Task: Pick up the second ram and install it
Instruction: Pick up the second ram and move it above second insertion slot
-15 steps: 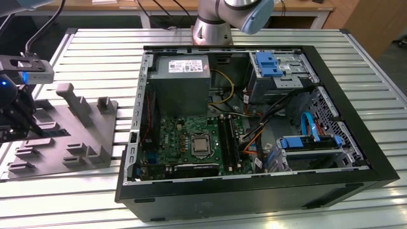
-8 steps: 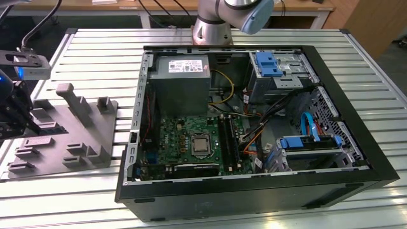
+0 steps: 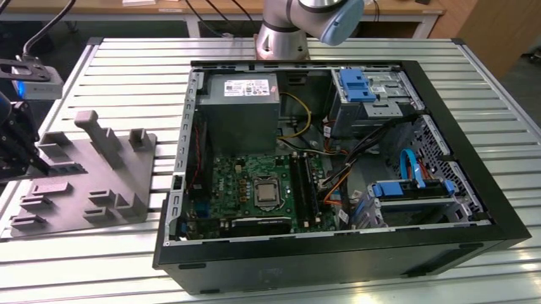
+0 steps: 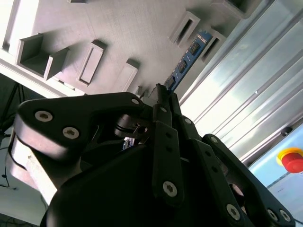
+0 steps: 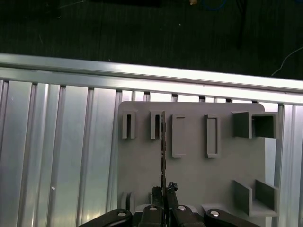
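The second ram (image 4: 185,60) is a thin stick with a blue edge and dark chips. It runs out from my gripper (image 4: 159,92), whose black fingers are shut on its near end. In the first wrist view the second ram (image 5: 163,151) shows edge-on, reaching from my gripper (image 5: 164,190) toward a narrow slot of the grey fixture tray (image 5: 199,175). I cannot tell whether its far end still sits in that slot. In the exterior view my gripper (image 3: 34,166) hangs over the tray (image 3: 110,183) at the exterior view's left.
An open black computer case (image 3: 338,253) lies on the slatted metal table (image 3: 118,76). Inside are the green motherboard (image 3: 245,183), its long black memory slots (image 3: 306,183), a grey power supply (image 3: 242,111), blue drive brackets and loose cables. The tray carries raised blocks.
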